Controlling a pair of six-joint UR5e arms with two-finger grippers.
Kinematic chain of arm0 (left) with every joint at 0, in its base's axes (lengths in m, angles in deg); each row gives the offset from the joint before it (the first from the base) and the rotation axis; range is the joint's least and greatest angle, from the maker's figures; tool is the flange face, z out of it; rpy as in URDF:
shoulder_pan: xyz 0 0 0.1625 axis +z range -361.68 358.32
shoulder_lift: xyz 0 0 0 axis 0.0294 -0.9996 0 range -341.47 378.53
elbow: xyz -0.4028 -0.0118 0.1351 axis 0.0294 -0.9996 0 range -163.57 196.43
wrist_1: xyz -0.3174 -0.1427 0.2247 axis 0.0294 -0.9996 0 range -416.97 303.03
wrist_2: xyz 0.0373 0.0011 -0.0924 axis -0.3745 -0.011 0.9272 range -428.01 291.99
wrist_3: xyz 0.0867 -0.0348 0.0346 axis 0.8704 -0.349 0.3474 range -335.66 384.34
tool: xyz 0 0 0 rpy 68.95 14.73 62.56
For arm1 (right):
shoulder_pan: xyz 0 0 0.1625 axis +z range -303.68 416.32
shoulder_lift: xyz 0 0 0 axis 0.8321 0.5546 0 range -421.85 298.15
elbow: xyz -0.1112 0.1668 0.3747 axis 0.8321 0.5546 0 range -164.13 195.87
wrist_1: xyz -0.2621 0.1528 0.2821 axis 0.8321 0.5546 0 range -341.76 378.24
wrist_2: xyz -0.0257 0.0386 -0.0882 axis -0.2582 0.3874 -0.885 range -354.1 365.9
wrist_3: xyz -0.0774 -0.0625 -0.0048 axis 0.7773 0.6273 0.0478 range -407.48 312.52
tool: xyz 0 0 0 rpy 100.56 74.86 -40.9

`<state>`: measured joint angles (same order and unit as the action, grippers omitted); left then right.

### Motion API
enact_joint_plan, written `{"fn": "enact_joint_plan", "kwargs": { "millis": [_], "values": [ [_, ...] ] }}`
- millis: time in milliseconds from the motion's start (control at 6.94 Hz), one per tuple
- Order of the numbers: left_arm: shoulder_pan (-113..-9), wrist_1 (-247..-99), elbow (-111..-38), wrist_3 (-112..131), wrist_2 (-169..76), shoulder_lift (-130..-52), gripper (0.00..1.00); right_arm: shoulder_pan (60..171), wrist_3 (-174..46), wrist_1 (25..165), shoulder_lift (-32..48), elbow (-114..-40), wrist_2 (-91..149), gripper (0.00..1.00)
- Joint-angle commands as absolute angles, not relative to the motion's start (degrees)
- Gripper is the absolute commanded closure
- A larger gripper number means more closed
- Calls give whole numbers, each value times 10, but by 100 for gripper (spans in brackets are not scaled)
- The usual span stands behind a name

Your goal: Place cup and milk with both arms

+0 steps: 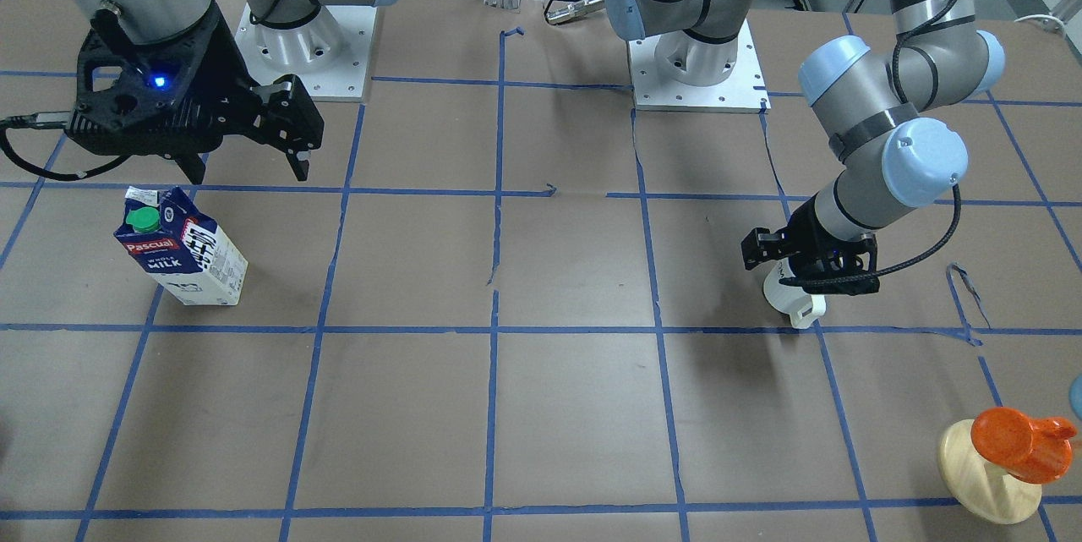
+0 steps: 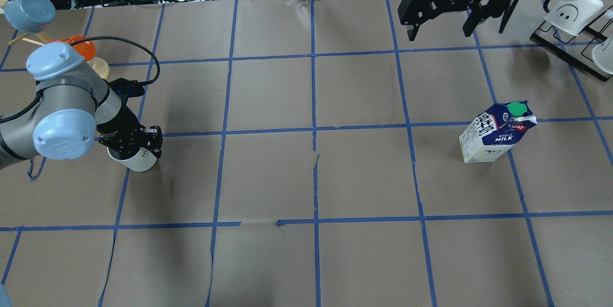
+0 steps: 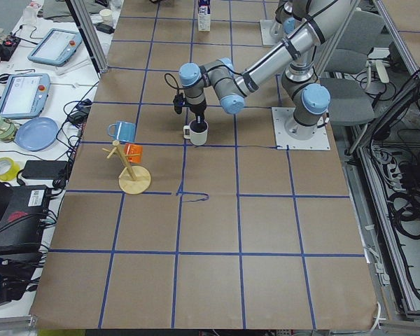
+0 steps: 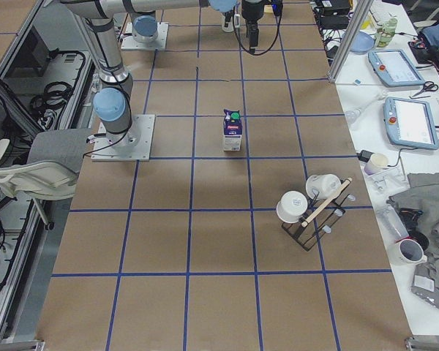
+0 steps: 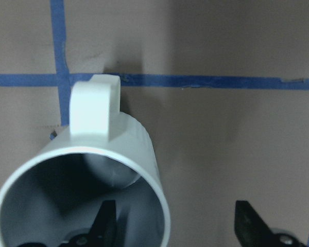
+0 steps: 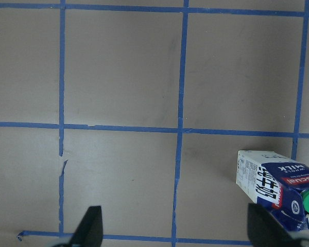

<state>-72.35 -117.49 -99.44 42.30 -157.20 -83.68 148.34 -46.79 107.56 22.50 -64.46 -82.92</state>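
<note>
The white cup (image 2: 139,159) stands on the brown table at my left side; it also shows in the front view (image 1: 790,298) and the left wrist view (image 5: 92,154), handle pointing away. My left gripper (image 2: 136,146) is open and low over it. In the left wrist view (image 5: 175,226) one finger is inside the cup and one outside, astride its wall. The blue and white milk (image 2: 495,132) stands upright at my right side, also in the front view (image 1: 182,246) and low right in the right wrist view (image 6: 278,180). My right gripper (image 2: 440,29) is open and empty, high above the table beyond the milk.
An orange cup-like thing on a pale wooden stand (image 1: 1014,449) is at the far left corner, with a blue mug (image 2: 31,7) hanging on it. A black rack with white mugs (image 4: 311,205) stands at the far right. Both arm bases (image 1: 697,60) are bolted at the near edge.
</note>
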Motion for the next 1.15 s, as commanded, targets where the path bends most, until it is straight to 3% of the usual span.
{"fn": "enact_joint_plan", "kwargs": {
  "millis": [0,288,1009],
  "values": [
    [-726,-1154,-978,439,-1571,-840,85,1483,-469,1076,224,-645,-827,0],
    [-770,-1165,-954,417,-1567,-840,86,1483,-469,1075,224,-645,-830,0],
    [-1074,-1157,-875,41,-1551,-853,84,1483,-470,1074,225,-645,-830,0]
  ]
}}
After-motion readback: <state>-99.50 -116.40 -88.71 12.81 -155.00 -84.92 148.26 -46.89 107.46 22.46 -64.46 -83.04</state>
